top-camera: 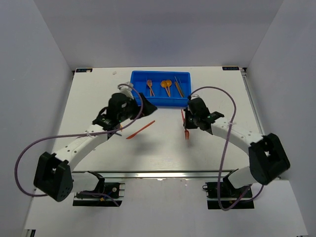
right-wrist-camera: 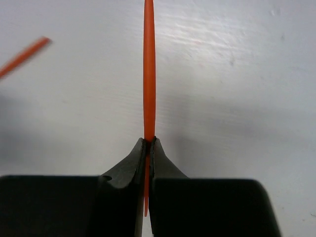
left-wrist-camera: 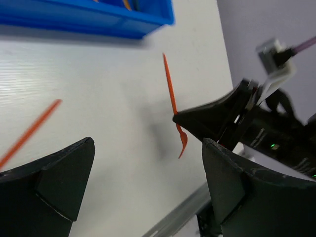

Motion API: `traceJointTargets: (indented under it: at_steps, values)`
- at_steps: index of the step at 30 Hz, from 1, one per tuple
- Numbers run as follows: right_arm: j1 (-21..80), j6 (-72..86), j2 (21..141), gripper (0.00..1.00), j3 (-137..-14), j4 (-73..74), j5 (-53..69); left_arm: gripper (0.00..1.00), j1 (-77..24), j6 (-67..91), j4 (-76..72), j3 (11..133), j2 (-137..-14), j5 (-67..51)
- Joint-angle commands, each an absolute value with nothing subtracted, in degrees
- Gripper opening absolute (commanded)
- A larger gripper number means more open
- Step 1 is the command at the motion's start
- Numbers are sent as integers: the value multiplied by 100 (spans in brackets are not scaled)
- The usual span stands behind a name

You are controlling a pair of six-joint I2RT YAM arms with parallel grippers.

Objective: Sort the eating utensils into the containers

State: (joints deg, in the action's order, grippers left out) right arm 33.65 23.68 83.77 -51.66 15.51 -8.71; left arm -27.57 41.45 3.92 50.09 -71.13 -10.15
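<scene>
While pinched shut on thin orange fork (right-wrist-camera: 149,74) near its head, holds it w/ R gripper (right-wrist-camera: 148,142) just in front of blue tray's (top-camera: 160,73) right end. L gripper (left-wrist-camera: 148,148): wide open, nothing in it. One orange stick (top-camera: 140,130) flat on table (top-camera: 222,98), left of fork.

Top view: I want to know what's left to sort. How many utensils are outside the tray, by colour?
Orange: 3, a stick loose on the table, one partly hidden under the left arm and what looks like a fork in the right pincer
Dark: 1, its tip showing under the left arm
Total: 4
</scene>
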Motion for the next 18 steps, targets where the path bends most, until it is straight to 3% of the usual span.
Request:
traceJointTargets:
  at_steps: [1,6,10,15,17,18]
  values:
    - [3436,2339,8086,0,-5614,1308,-327,98,-3399,4535,-675,5088,-7434,-1328]
    - [3629,2311,7806,0,-5652,811,596,97,-3595,4807,-1300,5186,-8015,-1389]
    - [3858,2399,7506,0,-5555,659,686,91,-3656,4913,-1406,5212,-8138,-1152]
    - [4087,2435,7295,0,-5599,580,782,72,-3683,4966,-1257,5273,-8384,-1020]
    - [4174,2452,7321,0,-5642,554,791,61,-3683,5027,-1292,5309,-8507,-1080]
    - [4192,2452,7347,0,-5686,562,782,50,-3683,5071,-1335,5300,-8534,-1107]
